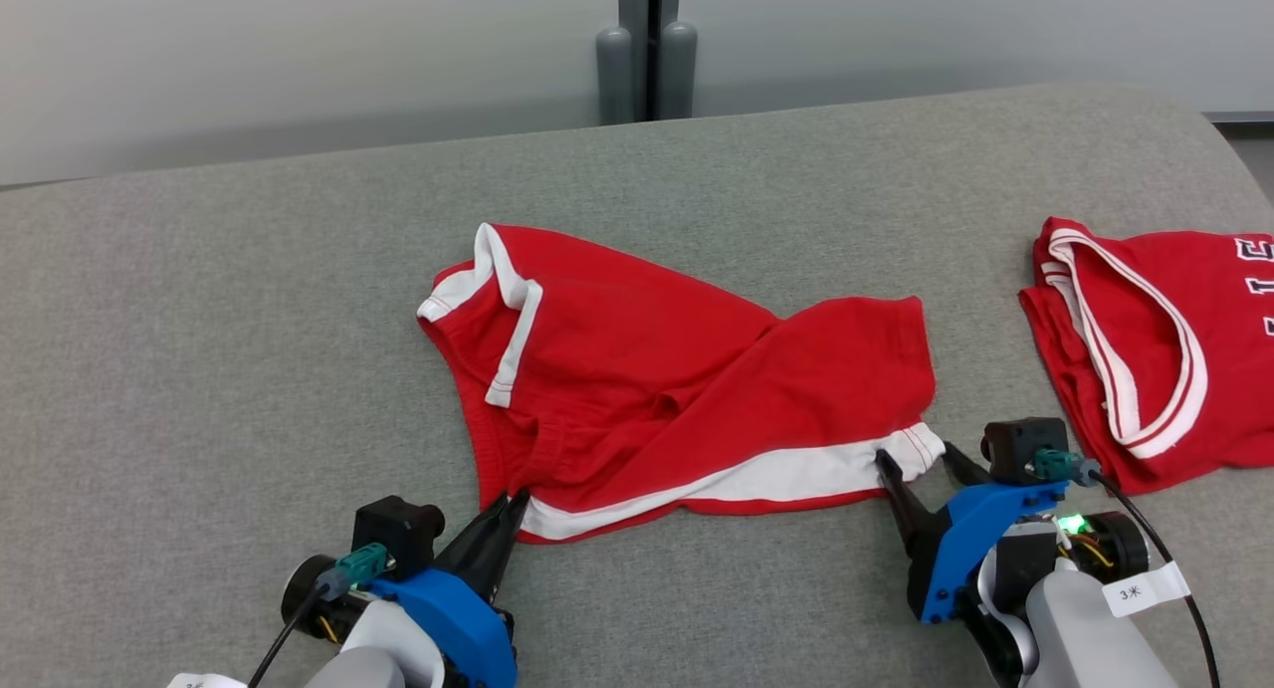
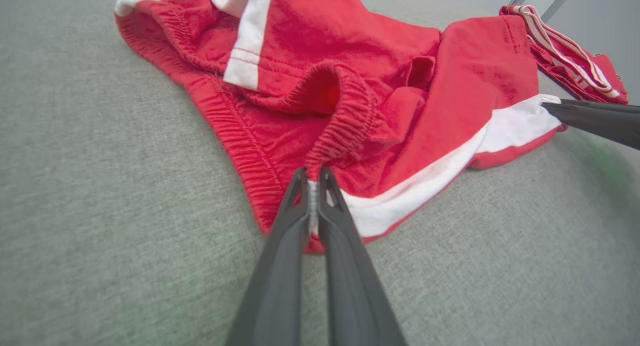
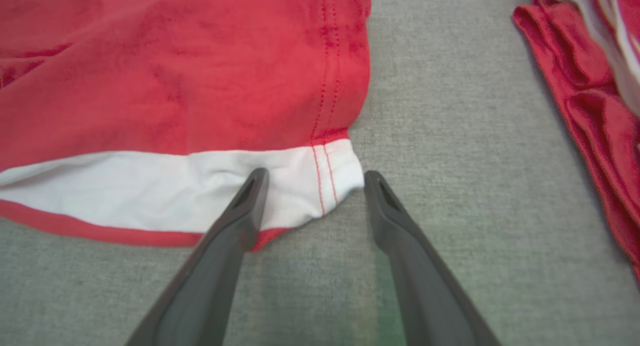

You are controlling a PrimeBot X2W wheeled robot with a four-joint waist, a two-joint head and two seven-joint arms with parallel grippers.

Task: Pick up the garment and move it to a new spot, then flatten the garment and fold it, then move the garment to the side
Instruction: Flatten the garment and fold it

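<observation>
Grey cloth-covered worktop (image 1: 199, 320) stretching wide beneath a pale wall, with a dark upright post (image 1: 647, 41) behind the far edge. Lying crumpled near the middle: the garment (image 1: 637, 369) — red shorts with white side stripes and white trim, legs twisted one over the other, gathered elastic waistband running down the left side. Clenched on the near end of that waistband: the left pincer (image 1: 511, 504), both dark fingers pressed together, a thin fold of fabric nipped between the tips. Spread wide at the opposite near corner: the right pincer (image 1: 916, 456), released and grasping nothing. From the right wrist, one fingertip (image 3: 255, 181) lying over the white hem band, the other on bare grey cloth just beside the hem — the stitched white corner sitting between the two. Off to the right, well apart from the shorts: a second red garment (image 1: 1145, 349) with white-edged openings and a scrap of white lettering, cut off by the frame edge.
</observation>
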